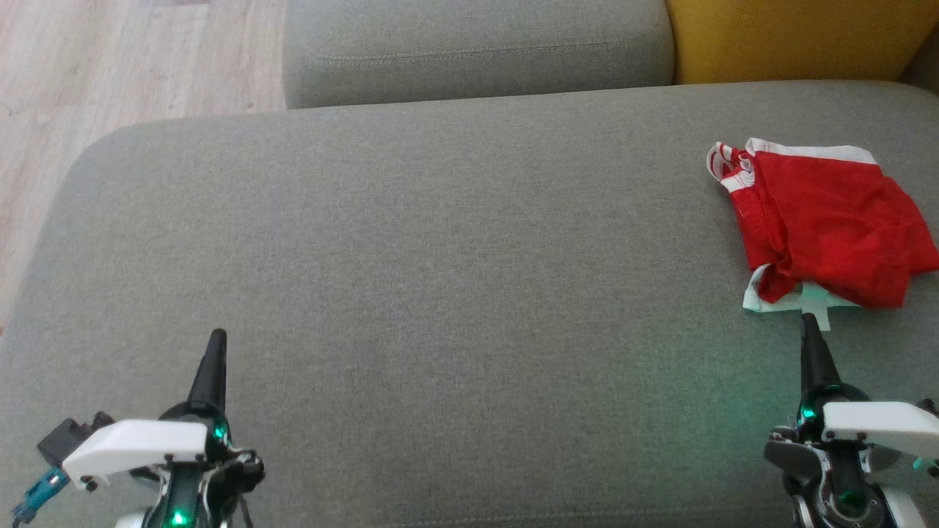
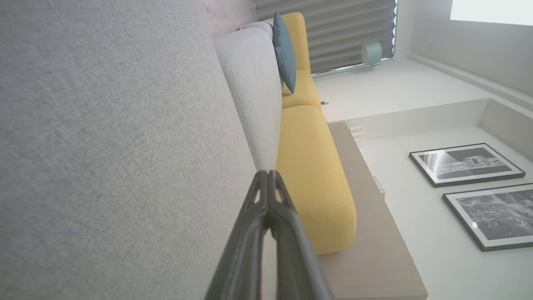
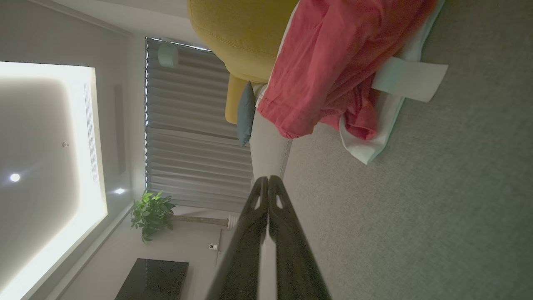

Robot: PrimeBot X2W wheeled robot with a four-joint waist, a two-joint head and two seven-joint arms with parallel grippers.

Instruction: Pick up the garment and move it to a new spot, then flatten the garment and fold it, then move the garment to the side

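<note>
A red garment (image 1: 829,224) with white trim lies folded in a compact bundle at the right side of the grey cushion (image 1: 440,293). In the right wrist view the garment (image 3: 333,71) sits ahead, above the fingertips. My right gripper (image 1: 809,323) is shut with nothing in it, its tip just short of the garment's white lower edge. At the lower left, far from the garment, my left gripper (image 1: 217,339) is shut and empty over bare cushion. Both pairs of fingers show pressed together in the wrist views, the left gripper (image 2: 270,175) and the right gripper (image 3: 266,180).
A grey backrest cushion (image 1: 477,44) and a yellow cushion (image 1: 792,37) stand behind the seat. Wooden floor (image 1: 110,73) lies past the cushion's rounded left edge. A blue pillow (image 2: 284,50) leans on the sofa farther along.
</note>
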